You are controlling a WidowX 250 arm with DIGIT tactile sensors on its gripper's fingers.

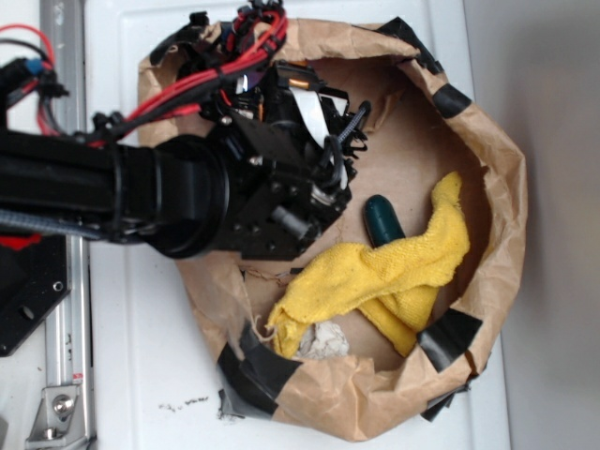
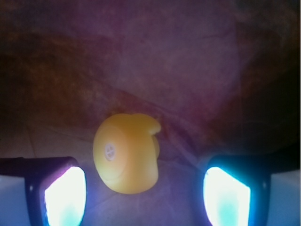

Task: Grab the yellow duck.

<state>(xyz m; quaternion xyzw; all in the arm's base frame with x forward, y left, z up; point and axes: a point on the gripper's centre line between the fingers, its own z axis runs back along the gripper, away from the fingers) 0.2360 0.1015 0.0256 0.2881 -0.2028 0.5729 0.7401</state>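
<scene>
In the wrist view the yellow duck (image 2: 127, 154) lies on the brown paper with its round underside and plug hole turned toward me; its beak is hidden. My gripper (image 2: 146, 200) is open, its two glowing pads (image 2: 65, 195) standing wide apart. The duck sits between them, nearer the left pad and a little beyond the tips, touching neither. In the exterior view the black gripper (image 1: 342, 159) reaches down into the paper bag, and the arm hides the duck.
A rolled-down brown paper bag (image 1: 497, 178) with black tape patches rings the scene. Inside lie a big yellow towel (image 1: 394, 272), a dark green rounded object (image 1: 382, 220) and a pale crumpled lump (image 1: 323, 342). Red cables (image 1: 197, 80) run along the arm.
</scene>
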